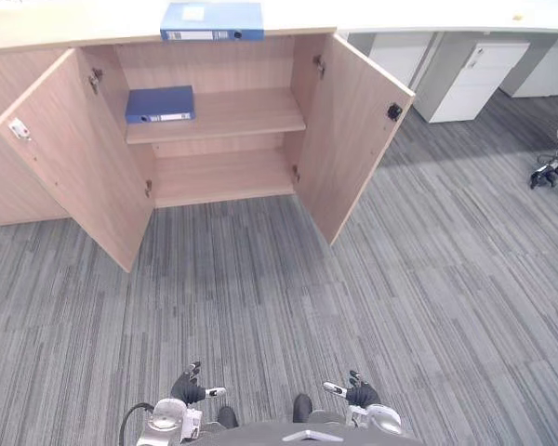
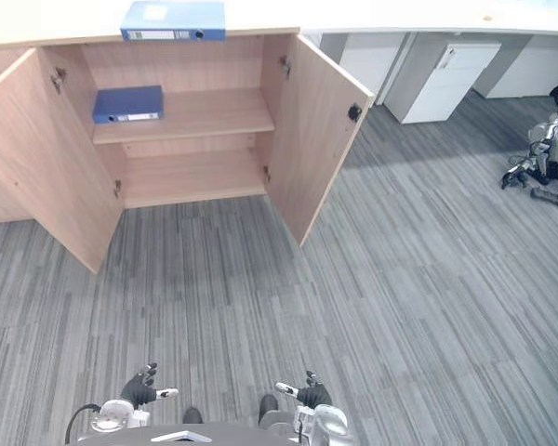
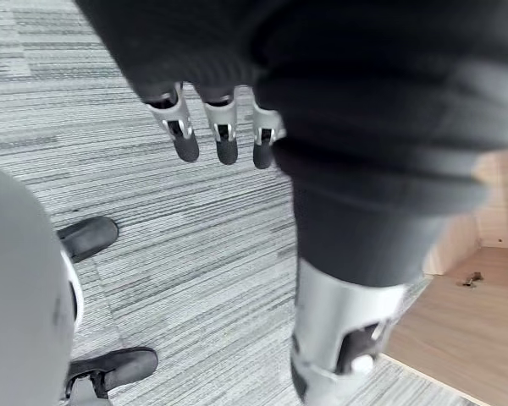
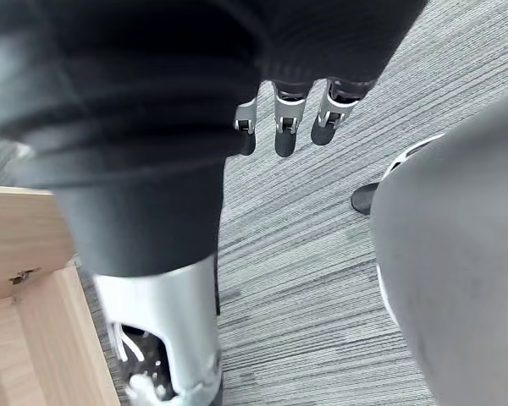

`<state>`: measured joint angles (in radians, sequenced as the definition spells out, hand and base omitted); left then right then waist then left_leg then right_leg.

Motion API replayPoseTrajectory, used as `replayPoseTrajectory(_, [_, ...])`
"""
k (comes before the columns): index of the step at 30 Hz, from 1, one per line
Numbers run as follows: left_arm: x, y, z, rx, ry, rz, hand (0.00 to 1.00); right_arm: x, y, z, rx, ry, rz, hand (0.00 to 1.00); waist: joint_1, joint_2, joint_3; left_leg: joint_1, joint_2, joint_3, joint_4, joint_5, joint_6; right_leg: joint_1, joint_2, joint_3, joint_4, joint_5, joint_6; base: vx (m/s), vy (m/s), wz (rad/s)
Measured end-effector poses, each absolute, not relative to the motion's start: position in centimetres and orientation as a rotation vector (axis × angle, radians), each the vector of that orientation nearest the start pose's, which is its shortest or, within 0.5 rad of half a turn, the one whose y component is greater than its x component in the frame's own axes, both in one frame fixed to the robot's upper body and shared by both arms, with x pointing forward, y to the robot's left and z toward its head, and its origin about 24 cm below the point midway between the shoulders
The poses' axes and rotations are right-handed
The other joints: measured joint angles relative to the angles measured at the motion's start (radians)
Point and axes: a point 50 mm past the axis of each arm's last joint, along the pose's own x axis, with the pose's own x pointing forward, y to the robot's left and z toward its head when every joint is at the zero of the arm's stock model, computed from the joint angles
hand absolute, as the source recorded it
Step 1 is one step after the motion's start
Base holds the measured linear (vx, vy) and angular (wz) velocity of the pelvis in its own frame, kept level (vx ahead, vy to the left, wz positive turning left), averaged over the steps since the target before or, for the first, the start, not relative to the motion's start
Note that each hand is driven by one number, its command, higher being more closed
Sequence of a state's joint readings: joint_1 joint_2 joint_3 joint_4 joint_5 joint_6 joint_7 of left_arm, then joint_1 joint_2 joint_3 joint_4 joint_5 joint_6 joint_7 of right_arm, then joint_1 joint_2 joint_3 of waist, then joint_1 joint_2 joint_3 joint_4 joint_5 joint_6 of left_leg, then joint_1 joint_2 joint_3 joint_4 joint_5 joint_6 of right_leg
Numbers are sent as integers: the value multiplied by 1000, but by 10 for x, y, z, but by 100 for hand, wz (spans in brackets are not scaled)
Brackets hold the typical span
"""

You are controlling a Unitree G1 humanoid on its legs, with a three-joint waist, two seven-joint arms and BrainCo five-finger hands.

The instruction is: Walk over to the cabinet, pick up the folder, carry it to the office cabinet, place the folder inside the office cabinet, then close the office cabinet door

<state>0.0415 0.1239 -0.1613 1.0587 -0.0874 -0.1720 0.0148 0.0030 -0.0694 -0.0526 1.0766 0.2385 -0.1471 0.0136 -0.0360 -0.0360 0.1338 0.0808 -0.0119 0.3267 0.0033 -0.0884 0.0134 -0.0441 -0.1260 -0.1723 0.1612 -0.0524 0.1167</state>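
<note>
Over carpet, left hand, right hand, both relaxed, empty

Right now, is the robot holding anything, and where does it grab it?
Nothing. The left hand and the right hand hang empty with relaxed fingers. One blue folder lies on the cabinet top, another on its upper shelf.

Both doors of the cabinet are standing wide open, the left door and the right door angling out over the carpet and flanking the way in between them. A folder is taking up the left end of the upper shelf, leaving its right part free, while the lower shelf is lying bare. The carpet before the cabinet is lying open.
</note>
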Motion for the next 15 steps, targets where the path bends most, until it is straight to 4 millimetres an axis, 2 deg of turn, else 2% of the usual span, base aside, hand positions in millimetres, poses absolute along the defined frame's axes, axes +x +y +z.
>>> replayPoseTrajectory(1, [123, 178, -151, 113, 928, -21, 0, 132, -186, -150, 166, 914, -212, 0, 2, 4, 9, -3, 3, 2, 27, -22, 2, -9, -7, 2, 44, -13, 15, 133, 70, -24])
replayPoseTrajectory(2, [122, 174, -151, 108, 926, -32, 0, 134, -190, -149, 157, 905, -214, 0, 0, 21, 17, 0, 10, 6, 66, -56, 11, -45, -16, 3, 150, -25, 32, 87, 76, -17])
replayPoseTrajectory(3, [123, 171, -151, 112, 925, -49, 0, 138, -192, -147, 151, 894, -213, 0, -4, 32, 21, 5, 15, 9, 84, -68, 14, -82, -25, 2, 242, -25, 32, 145, 114, -10])
replayPoseTrajectory(5, [124, 168, -151, 116, 920, -66, 0, 144, -192, -145, 152, 876, -212, 0, -9, 31, 29, 51, 4, 4, 74, -75, 18, -162, -60, -6, 446, -17, 18, 209, 105, 7])
replayPoseTrajectory(6, [128, 167, -150, 118, 913, -71, 0, 145, -193, -144, 152, 870, -213, 0, -14, 39, 38, 63, 1, -1, 66, -77, 20, -187, -64, -13, 492, -34, 6, 255, 55, 20])
replayPoseTrajectory(7, [128, 169, -150, 123, 914, -66, 0, 152, -193, -142, 150, 856, -208, 0, -20, 31, 44, 87, 5, -10, 50, -79, 24, -203, -64, -26, 522, -104, -13, 208, 19, 25])
replayPoseTrajectory(9, [132, 170, -149, 126, 905, -67, 0, 157, -192, -140, 147, 844, -201, 0, -25, 37, 53, 99, 33, -27, 29, -82, 12, -242, -37, -88, 468, -154, -36, 272, -44, 23])
replayPoseTrajectory(11, [140, 167, -146, 125, 887, -73, 0, 161, -194, -138, 141, 833, -199, 0, -27, 50, 70, 102, 62, -29, 18, -89, -14, -290, 5, -114, 353, -138, -62, 269, -94, 4])
replayPoseTrajectory(12, [144, 166, -145, 125, 879, -76, 0, 163, -193, -137, 142, 828, -197, 0, -29, 47, 73, 110, 65, -28, 12, -97, -39, -300, 31, -106, 251, -81, -75, 236, -113, 8])
replayPoseTrajectory(14, [146, 166, -145, 126, 876, -76, 0, 160, -190, -138, 154, 829, -200, 0, -32, 22, 77, 157, 41, -35, 0, -120, -76, -287, 21, -82, 184, -10, -117, 373, -220, 17])
replayPoseTrajectory(15, [143, 162, -147, 109, 889, -70, 0, 161, -196, -136, 150, 818, -212, 0, -35, 39, 82, 195, 65, -39, -5, -138, -99, -277, 37, -79, 217, 19, -121, 403, -258, 14])
